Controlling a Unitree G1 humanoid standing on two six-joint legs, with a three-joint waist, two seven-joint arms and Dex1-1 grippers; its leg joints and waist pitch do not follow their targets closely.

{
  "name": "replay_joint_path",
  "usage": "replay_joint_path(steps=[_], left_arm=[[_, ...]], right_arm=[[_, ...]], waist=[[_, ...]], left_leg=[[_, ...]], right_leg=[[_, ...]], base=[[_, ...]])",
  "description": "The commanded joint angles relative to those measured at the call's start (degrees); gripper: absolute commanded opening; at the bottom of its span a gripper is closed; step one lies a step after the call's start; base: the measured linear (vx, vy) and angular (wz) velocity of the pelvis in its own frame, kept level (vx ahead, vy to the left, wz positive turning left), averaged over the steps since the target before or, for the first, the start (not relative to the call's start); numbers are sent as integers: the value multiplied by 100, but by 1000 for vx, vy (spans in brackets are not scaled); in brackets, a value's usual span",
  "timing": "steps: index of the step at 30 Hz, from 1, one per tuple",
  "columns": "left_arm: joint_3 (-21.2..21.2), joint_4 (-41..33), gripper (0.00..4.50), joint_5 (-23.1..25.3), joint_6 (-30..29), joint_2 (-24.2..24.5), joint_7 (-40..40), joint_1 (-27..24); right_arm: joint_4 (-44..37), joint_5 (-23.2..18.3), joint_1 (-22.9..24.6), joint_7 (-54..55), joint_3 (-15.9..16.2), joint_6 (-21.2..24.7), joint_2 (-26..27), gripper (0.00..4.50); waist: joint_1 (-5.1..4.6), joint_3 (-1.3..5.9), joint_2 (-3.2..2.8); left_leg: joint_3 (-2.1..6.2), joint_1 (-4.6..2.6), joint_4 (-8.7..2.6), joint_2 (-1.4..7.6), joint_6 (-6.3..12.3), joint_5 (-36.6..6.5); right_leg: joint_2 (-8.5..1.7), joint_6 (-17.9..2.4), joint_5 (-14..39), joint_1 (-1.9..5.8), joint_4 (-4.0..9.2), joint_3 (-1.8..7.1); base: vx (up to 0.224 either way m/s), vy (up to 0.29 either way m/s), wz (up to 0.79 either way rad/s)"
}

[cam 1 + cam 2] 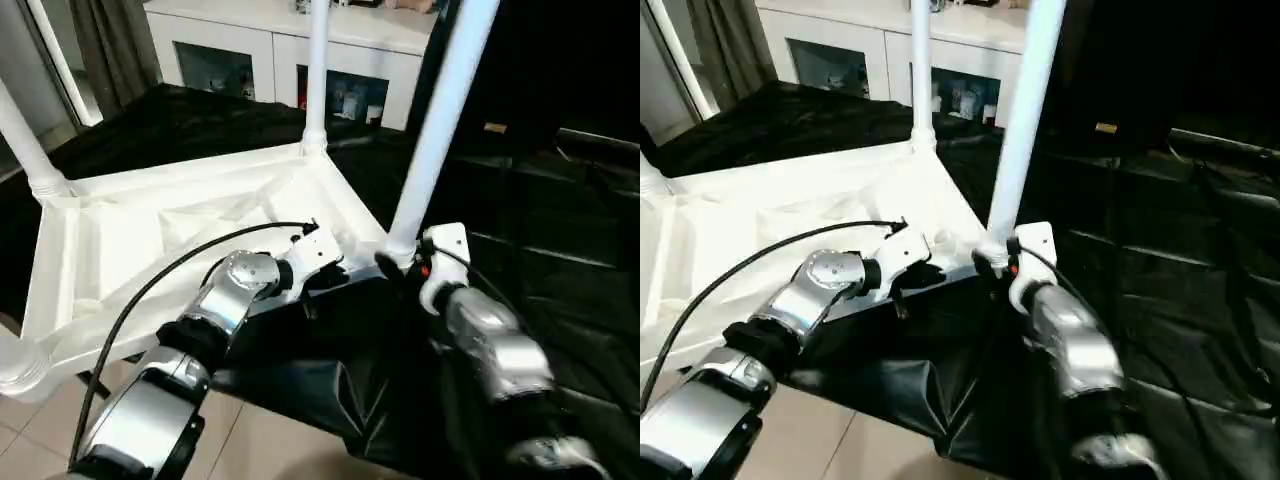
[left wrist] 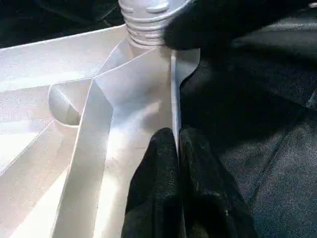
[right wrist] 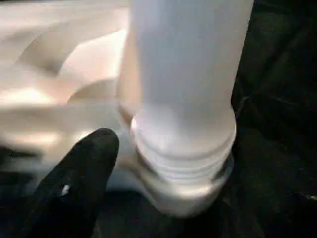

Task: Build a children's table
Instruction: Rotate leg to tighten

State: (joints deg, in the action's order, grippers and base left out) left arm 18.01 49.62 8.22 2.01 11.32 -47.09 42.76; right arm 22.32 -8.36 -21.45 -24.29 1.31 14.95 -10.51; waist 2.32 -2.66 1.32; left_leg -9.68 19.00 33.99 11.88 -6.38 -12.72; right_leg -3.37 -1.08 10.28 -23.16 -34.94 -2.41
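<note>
The children's table lies upside down on a black cloth, its ribbed white top (image 1: 170, 215) facing up. White legs stand in its corner sockets: one at the far corner (image 1: 318, 70), one at the left (image 1: 25, 140), and one at the near right corner (image 1: 440, 120). My left gripper (image 2: 177, 144) is shut on the thin rim of the top, close to that near right leg. At the base of this leg sits my right gripper (image 1: 395, 262), open. One of its black fingers (image 3: 84, 183) stands just beside the leg's ribbed collar (image 3: 183, 148).
A white cabinet (image 1: 260, 50) with glass doors stands behind the table. The black cloth (image 1: 540, 220) runs on to the right and hangs over the near edge above a tiled floor (image 1: 260, 440). A black cable (image 1: 150, 290) loops over my left forearm.
</note>
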Motion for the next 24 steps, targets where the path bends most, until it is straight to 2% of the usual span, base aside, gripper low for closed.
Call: replay_joint_path(steps=[1,4,5,7,9,12,16,22,23,24], left_arm=[[96,46,0,157,28,238,-240,-114],[141,-90,0,63,402,457,-822,-234],[174,-153,0,35,538,548,-1001,-271],[202,-235,0,-18,630,633,-1202,-316],[210,-503,0,-251,752,789,-1754,-440],[204,-804,0,-439,614,890,-2157,-552],[209,-1106,0,-587,561,1008,-2536,-676],[165,-1255,0,-650,501,1022,-2598,-732],[156,-1256,0,-646,483,1015,-2582,-728],[147,-1274,0,-644,466,1010,-2573,-732]], right_arm=[[-336,20,113,-563,261,-78,-239,387],[-574,-14,247,-1159,292,-206,-681,387],[-633,-35,261,-1354,287,-235,-809,387],[-701,-82,270,-1557,297,-236,-927,387],[-868,-207,287,-2005,375,-221,-1150,387],[-1078,-312,345,-2378,534,-139,-1304,387],[-1239,-251,425,-2855,822,-150,-1500,387],[-1179,-148,412,-2954,938,-201,-1519,387],[-1162,-154,398,-2945,936,-196,-1508,360],[-1148,-171,378,-2935,935,-186,-1490,360]], waist=[[43,292,1],[10,310,10],[4,310,2],[11,308,-5],[16,307,-15],[23,314,-24],[71,323,-18],[118,314,1],[116,316,1],[116,314,4]], left_leg=[[15,104,-434,66,256,-911],[12,126,-408,67,352,-813],[4,108,-408,78,369,-795],[1,89,-409,90,385,-812],[0,87,-413,103,401,-795],[-11,74,-410,124,407,-721],[-20,67,-397,131,451,-569],[-32,64,-395,121,401,-541],[-31,64,-395,120,381,-554],[-29,59,-398,119,369,-570]], right_leg=[[-388,-963,1484,345,495,230],[-389,-998,1360,355,475,237],[-390,-1058,1285,332,465,243],[-382,-1149,1196,321,452,240],[-382,-1242,1029,328,429,243],[-386,-1407,664,328,378,248],[-395,-1506,363,340,331,249],[-399,-1444,476,345,341,255],[-398,-1417,521,347,345,256],[-395,-1396,579,343,347,253]], base=[[0,0,0],[0,0,0],[0,0,0],[0,0,0],[0,0,0],[0,0,0],[0,0,0],[0,0,0],[0,0,0],[0,0,0]])
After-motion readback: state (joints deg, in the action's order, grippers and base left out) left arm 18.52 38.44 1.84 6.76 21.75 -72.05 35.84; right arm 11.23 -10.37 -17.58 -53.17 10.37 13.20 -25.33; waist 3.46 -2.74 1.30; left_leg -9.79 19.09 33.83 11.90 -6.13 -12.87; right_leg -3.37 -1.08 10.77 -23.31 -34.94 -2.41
